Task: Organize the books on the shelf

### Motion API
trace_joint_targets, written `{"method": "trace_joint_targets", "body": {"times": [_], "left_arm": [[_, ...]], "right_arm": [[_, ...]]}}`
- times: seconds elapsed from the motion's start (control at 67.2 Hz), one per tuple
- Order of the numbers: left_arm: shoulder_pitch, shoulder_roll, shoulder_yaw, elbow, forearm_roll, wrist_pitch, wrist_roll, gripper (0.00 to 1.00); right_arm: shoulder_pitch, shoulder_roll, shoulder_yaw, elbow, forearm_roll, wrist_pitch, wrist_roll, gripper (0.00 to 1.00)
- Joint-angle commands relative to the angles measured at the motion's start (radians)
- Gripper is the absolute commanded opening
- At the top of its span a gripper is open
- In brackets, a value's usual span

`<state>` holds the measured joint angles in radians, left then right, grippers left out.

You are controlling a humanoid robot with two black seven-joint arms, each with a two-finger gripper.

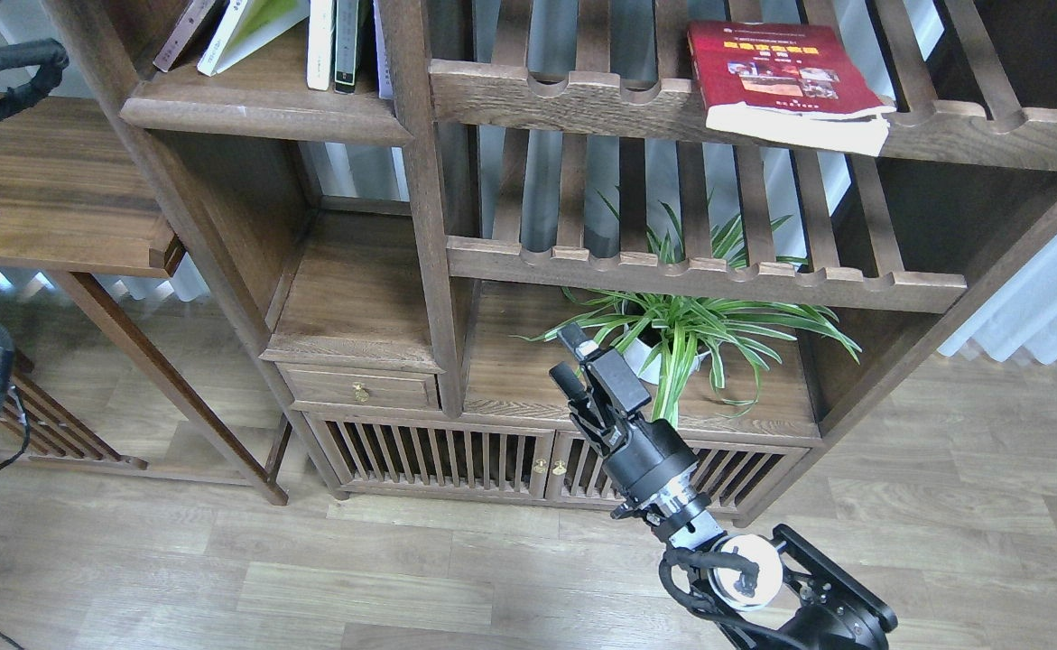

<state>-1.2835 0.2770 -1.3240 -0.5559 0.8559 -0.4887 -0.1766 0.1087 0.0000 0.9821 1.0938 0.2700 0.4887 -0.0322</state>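
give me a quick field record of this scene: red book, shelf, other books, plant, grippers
red book: lying flat on the upper slatted rack, corner past the front rail
shelf: top left, holds leaning and upright books
yellow-green book: leaning on the shelf
plant: potted, under the lower rack
right gripper: empty, fingers apart, in front of the plant
left gripper: partly in view, cut off at the top-left edge

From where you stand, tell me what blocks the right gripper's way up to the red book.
The right gripper is low, in front of the plant. The red book lies on the top slatted rack, overhanging its front rail. The lower rack's front rail crosses between them, so a straight rise would probably meet it; coming from in front looks clear.
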Motion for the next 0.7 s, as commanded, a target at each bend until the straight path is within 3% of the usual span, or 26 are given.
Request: {"method": "trace_joint_targets", "body": {"times": [0.0, 0.208, 0.283, 0.357, 0.684], "left_arm": [[0.044, 0.01, 0.005, -0.064, -0.106, 0.0, 0.006, 0.33], [0.214, 0.031, -0.015, -0.243, -0.189, 0.0, 0.011, 0.29], [0.314, 0.034, -0.021, -0.38, -0.277, 0.0, 0.019, 0.28], [0.361, 0.044, -0.032, -0.436, -0.317, 0.0, 0.026, 0.29], [0.553, 0.045, -0.084, -0.522, -0.394, 0.0, 0.031, 0.29]], "right_arm": [[0.009, 0.0, 0.023, 0.0, 0.002, 0.0, 0.0, 0.98], [0.008, 0.0, 0.11, 0.054, 0.009, 0.0, 0.003, 0.98], [0.008, 0.0, 0.158, 0.087, 0.012, 0.0, 0.037, 0.98], [0.009, 0.0, 0.19, 0.115, 0.014, 0.0, 0.058, 0.98], [0.002, 0.0, 0.305, 0.252, 0.014, 0.0, 0.063, 0.98]]}}
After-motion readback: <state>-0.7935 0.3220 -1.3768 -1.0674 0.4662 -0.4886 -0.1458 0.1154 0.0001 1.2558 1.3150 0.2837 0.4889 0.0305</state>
